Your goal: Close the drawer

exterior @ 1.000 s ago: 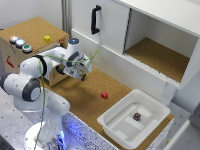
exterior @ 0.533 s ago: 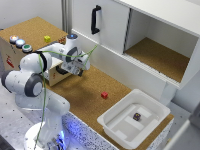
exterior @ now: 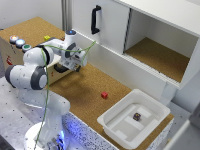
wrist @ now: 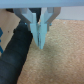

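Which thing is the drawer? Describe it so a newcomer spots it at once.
Start at the cork-topped wooden box at the exterior view's left, the one with coloured buttons on top. The drawer is the light-wood front on the box's side facing the cork floor, right behind the arm's claw. Its black bar handle runs horizontal, whereas the white cabinet door has a vertical one.

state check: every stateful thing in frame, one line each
gripper: shut, fingers together, holding nothing
drawer: front mostly hidden by the arm, open or shut cannot be told
white cabinet door: slid aside, right compartment open
white tray: upright on the cork, one small dark object inside
red block: loose on the cork, apart from the tray
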Controlling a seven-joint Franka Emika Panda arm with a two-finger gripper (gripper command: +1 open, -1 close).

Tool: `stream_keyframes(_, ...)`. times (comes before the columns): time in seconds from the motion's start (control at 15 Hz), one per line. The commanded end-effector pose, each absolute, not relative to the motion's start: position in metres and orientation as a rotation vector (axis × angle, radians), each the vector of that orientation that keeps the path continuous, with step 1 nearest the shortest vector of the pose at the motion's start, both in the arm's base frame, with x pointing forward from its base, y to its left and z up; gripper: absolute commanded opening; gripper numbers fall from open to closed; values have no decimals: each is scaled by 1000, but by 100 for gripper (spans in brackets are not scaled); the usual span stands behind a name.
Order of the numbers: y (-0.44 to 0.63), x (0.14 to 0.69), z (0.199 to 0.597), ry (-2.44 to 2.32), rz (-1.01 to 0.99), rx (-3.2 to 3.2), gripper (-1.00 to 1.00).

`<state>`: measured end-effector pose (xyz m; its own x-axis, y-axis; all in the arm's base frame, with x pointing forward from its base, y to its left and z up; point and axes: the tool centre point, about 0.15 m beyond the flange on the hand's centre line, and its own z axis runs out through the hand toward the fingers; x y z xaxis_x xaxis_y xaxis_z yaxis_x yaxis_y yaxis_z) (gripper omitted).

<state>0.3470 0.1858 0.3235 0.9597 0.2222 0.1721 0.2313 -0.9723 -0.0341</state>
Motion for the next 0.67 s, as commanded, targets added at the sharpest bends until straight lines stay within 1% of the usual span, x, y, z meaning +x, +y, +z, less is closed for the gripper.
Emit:
stream_keyframes(0.0, 245, 364, 326, -364, -207, -3085, -100)
stream_keyframes(0.6, 304, 360, 318, -426, -255, -3009, -100)
